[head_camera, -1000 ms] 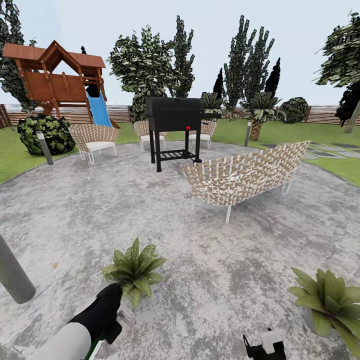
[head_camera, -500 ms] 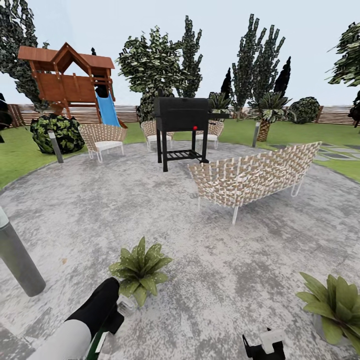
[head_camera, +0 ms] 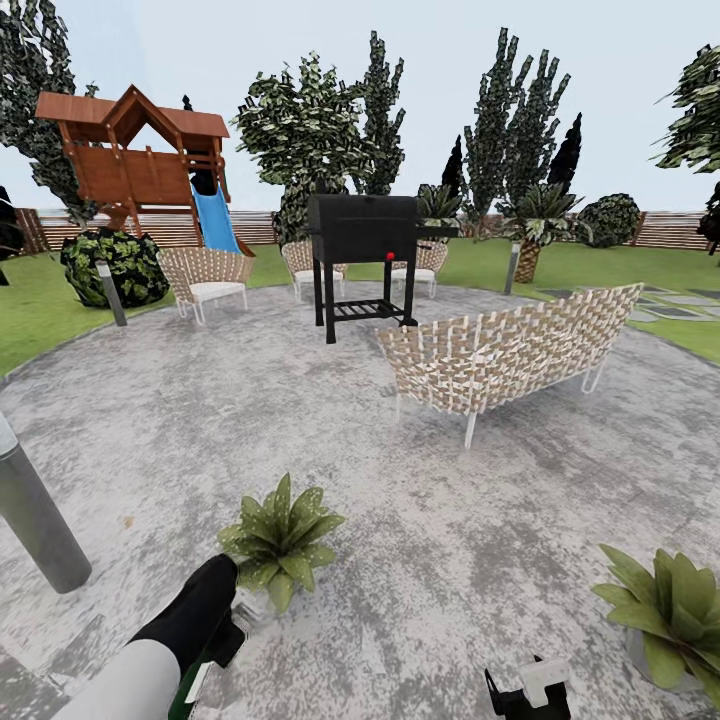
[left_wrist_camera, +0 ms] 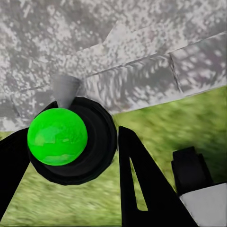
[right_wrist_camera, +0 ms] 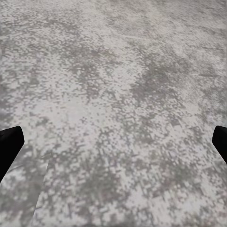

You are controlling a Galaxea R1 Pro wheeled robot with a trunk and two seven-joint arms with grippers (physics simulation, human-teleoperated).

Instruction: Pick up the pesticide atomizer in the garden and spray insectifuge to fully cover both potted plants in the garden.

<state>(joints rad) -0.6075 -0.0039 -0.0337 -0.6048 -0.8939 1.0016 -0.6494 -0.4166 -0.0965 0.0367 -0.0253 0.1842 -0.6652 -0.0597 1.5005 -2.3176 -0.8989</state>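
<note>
Pesticide atomizer (left_wrist_camera: 57,137) sits between the left gripper's (left_wrist_camera: 68,161) fingers in the left wrist view, seen end-on: a bright green round body inside a black ring, with a pale grey cone (the nozzle tip, I think) poking out toward the stone edge. The black fingers (left_wrist_camera: 142,189) flank it on both sides, so the left gripper looks clamped on it. In the head view only a sliver of green with a white patch (head_camera: 192,682) shows under the dark left wrist, low at the left of the frame.

Nearest potted plant (head_camera: 280,535) stands on the patio (head_camera: 300,400) just ahead of the left gripper and slightly to its right — near, not touching. The second potted plant (head_camera: 670,610) is well apart on the right side, nearer the right gripper (head_camera: 528,692).

Key relation: the left arm holds the bottle and the near rosette lies ahead and slightly right of its gripper, so the spray axis still has to be turned onto the leaves. From the wrist view the bottle's long axis seems to run along the fingers toward the patio rim and grass, though I cannot tell exactly where the nozzle aims.

Right gripper is spread wide — its two black tips (right_wrist_camera: 9,146) sit at opposite edges of the right wrist view, bare stone between, holding nothing.

Further out: wicker sofa (head_camera: 510,350), black grill (head_camera: 365,250), playhouse with slide (head_camera: 140,165), grey bollard (head_camera: 35,515).
</note>
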